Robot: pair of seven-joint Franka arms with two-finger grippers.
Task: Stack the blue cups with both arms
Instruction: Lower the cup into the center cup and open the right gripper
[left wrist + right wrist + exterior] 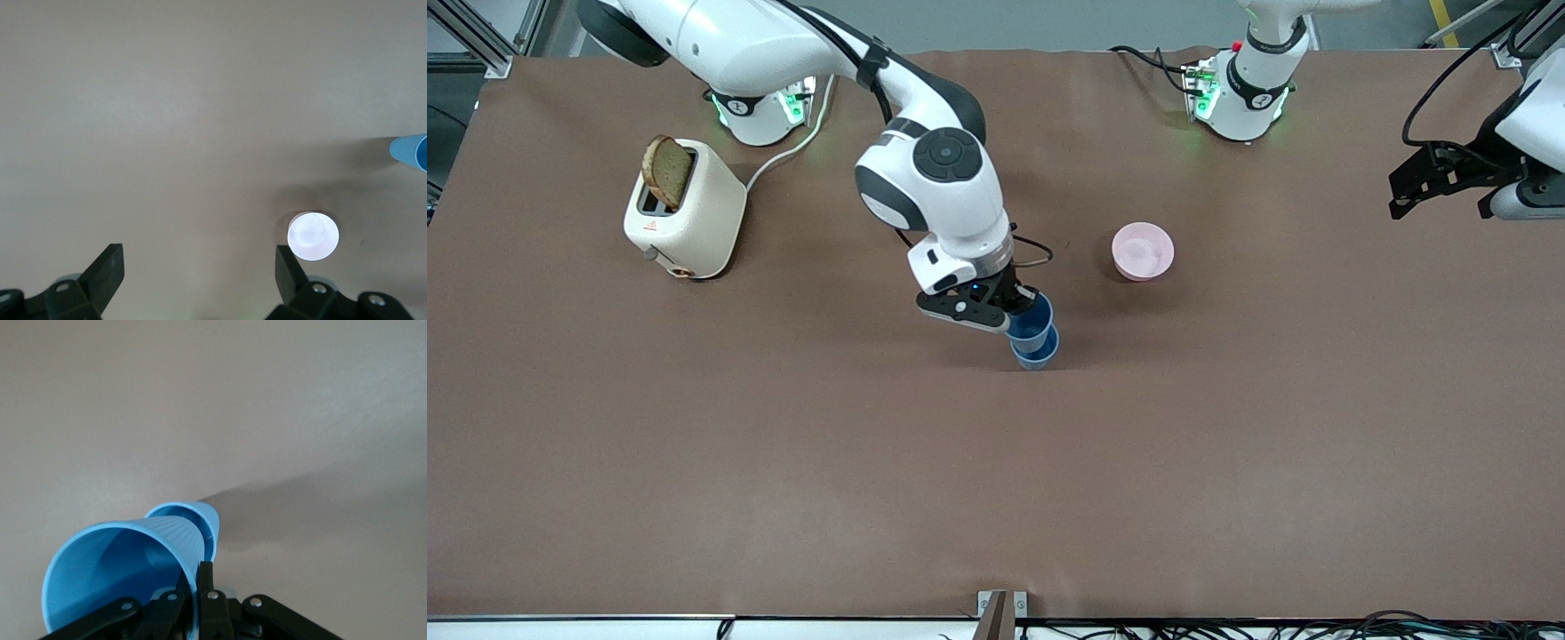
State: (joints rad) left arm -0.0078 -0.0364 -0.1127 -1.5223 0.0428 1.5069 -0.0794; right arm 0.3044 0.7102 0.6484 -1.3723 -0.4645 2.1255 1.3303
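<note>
My right gripper is shut on the rim of one blue cup and holds it tilted. The cup's base is at the mouth of the second blue cup, which stands upright on the table near the middle. In the right wrist view the gripper pinches the held cup's wall, and the second cup shows just past it. I cannot tell how deep the held cup sits in the other. My left gripper waits open and empty in the air over the left arm's end of the table, and its own wrist view also shows it open.
A pink bowl stands beside the cups toward the left arm's end, farther from the front camera; it shows in the left wrist view too. A cream toaster with a bread slice stands at the right arm's end.
</note>
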